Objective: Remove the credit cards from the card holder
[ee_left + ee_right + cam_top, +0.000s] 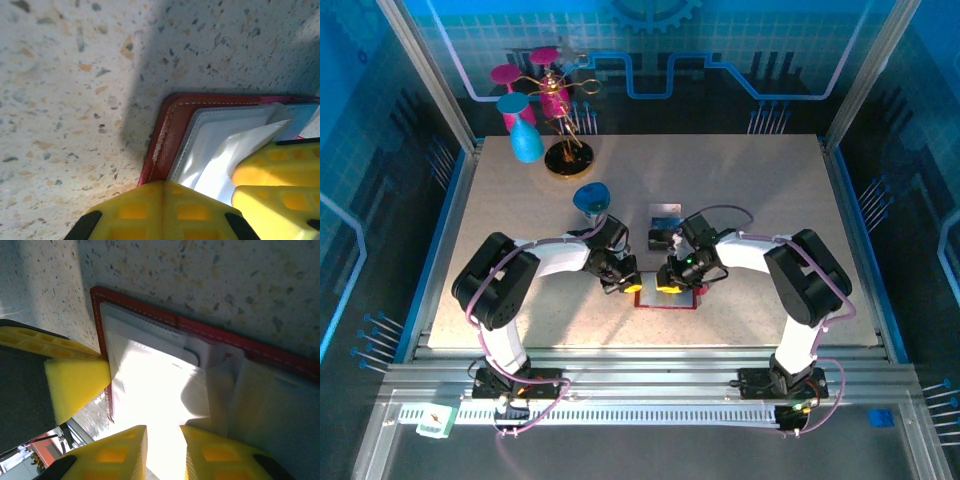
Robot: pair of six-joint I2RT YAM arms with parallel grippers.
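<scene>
Right wrist: card holder point(150, 365) just beyond right end effector point(163, 432), perhaps touching.

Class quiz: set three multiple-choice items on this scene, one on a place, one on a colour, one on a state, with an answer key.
1. Where lies the small flat red folding card holder? A far-left corner; B under the left gripper and right gripper; C off the edge.
2. The grippers' fingers are: A yellow; B green; C black.
3. The holder is: A snapped shut; B open flat; C standing on edge.
Key: B, both meet over it; A, wrist views show them yellow; B, its pale inner pockets face up.
</scene>
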